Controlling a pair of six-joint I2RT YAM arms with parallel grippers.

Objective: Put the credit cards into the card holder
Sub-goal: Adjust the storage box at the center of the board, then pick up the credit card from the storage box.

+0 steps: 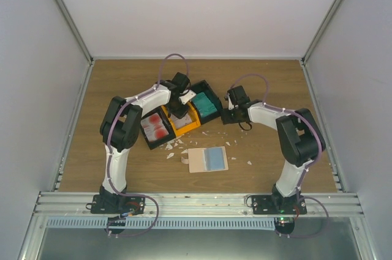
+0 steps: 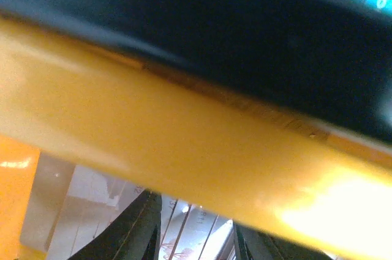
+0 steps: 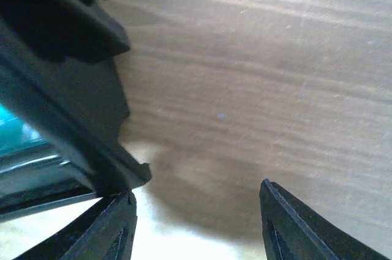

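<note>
The wooden surface (image 1: 275, 82) is carrying everything. The left arm (image 1: 125, 126) is bending over the joined trays (image 1: 195, 126) and the right arm (image 1: 294, 137) is reaching in beside their right end. The card holder (image 1: 207, 159) is lying open and flat near the front, well apart from both hands, showing its blue-grey pocket. The red-blotched cards (image 1: 155, 126) are sitting in the left black tray and the teal cards (image 1: 208, 105) in the right one. The left hand (image 1: 179, 112) is dipping into the orange middle tray, where pale cards (image 2: 86, 205) are lying. Its fingers (image 2: 144, 229) are showing a gap, but I cannot tell whether they are gripping anything. The right hand (image 3: 197, 189) is hanging with its fingers apart over bare wood, holding nothing. White scraps (image 1: 177, 147) are lying scattered between the trays and the holder.
</note>
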